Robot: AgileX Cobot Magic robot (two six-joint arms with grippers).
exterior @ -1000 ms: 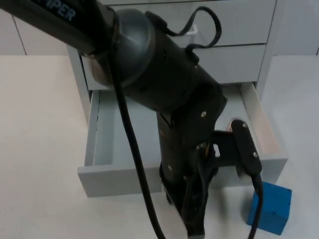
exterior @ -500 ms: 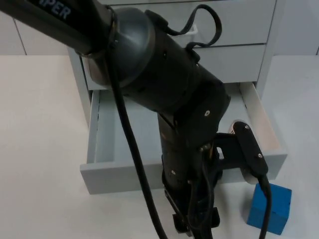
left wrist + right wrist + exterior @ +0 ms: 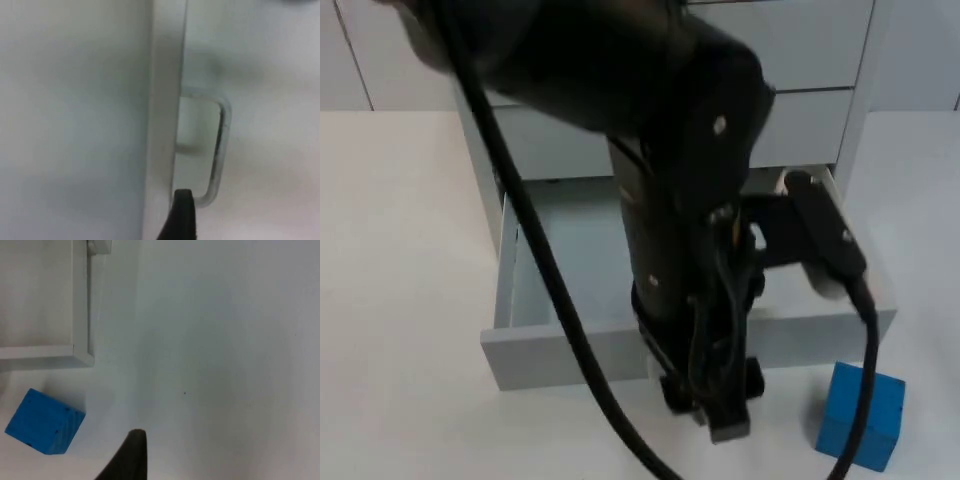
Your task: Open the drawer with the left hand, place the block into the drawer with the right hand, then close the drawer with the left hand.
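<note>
The grey drawer (image 3: 560, 350) stands pulled out of the white cabinet (image 3: 810, 60), and what shows of its inside is bare. My left gripper (image 3: 717, 418) hangs just in front of the drawer's front panel, near its middle. The left wrist view looks down on the panel's top edge and the loop handle (image 3: 216, 145). A blue block (image 3: 861, 416) rests on the table in front of the drawer's right corner. The right wrist view has the blue block (image 3: 44, 422) beside the drawer's corner (image 3: 82, 357), with my right gripper (image 3: 131, 460) a little away from it, over bare table.
The left arm's bulk (image 3: 670, 180) reaches over the drawer and hides most of its middle. White table top (image 3: 400, 230) (image 3: 225, 365) lies to the left of the cabinet and to the right of the block.
The left arm has lifted and swung back toward the cabinet, and its gripper has come a little nearer the drawer front. The drawer and the blue block stay where they were.
</note>
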